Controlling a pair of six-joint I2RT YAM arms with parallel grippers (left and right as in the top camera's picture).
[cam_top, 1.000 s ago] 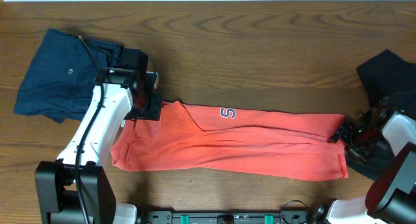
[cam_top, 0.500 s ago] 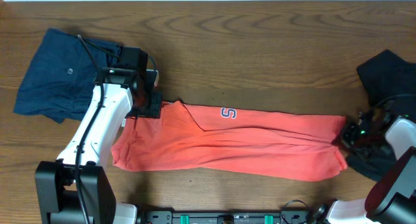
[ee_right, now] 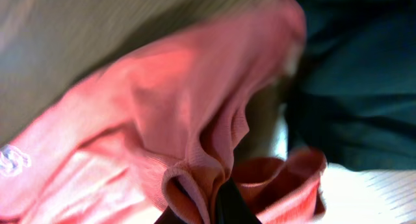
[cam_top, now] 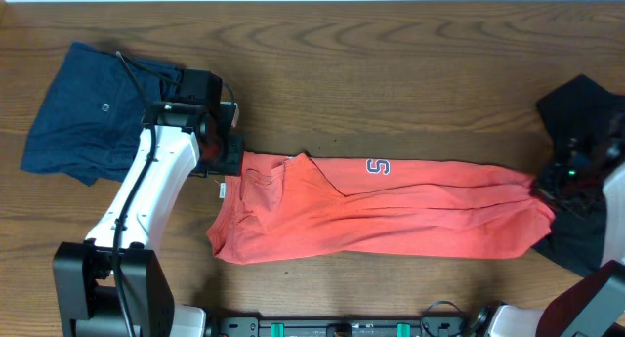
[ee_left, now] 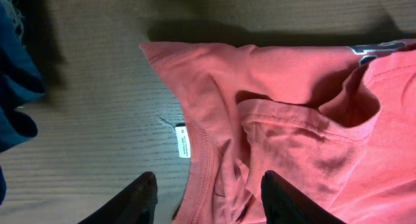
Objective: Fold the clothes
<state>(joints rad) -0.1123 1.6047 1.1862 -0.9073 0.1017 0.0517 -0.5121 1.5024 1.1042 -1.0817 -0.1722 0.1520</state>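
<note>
Pinching bunched, soft coral T-shirt (cam_top: pixel 391 205) cloth are right fingers (ee_right: pixel 231 208); left fingers (ee_left: pixel 136 201) gape apart.

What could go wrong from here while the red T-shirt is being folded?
The right gripper holds one end of the coral T-shirt against the black garment, which could snag and get dragged along. The left gripper is open above the collar, so that end is loose and may bunch.

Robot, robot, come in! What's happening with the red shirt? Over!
Left gripper open above the collar. Right gripper shut on the red T-shirt, right end. It lies stretched long across the table, folded lengthwise. Black garment crowds that grip.
</note>
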